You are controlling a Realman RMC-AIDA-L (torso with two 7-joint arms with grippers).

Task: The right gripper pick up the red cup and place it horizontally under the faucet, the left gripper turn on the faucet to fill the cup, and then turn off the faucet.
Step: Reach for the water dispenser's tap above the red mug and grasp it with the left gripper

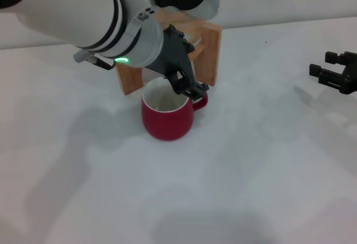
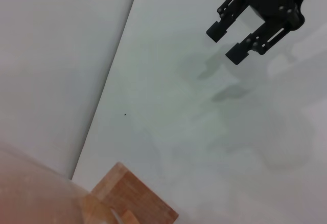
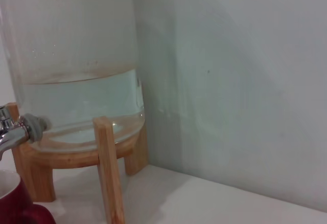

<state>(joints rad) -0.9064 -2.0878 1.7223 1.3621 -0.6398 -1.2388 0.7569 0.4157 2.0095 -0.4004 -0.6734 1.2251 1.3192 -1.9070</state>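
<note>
The red cup [image 1: 166,120] stands upright on the white table in front of the wooden stand [image 1: 211,48]; its rim also shows in the right wrist view [image 3: 14,203]. My left gripper [image 1: 187,85] hangs over the cup's back rim, right at the stand, and hides the faucet in the head view. In the right wrist view the chrome faucet [image 3: 13,132] juts from the glass jar [image 3: 76,55] just above the cup. My right gripper [image 1: 323,66] sits far off at the table's right side, open and holding nothing [image 2: 226,43].
The jar is partly filled with water and rests in the stand [image 3: 108,173] near the back wall [image 3: 245,81]. My thick left arm [image 1: 83,15] reaches across the upper left. White table surface [image 1: 251,171] spreads to the front and right.
</note>
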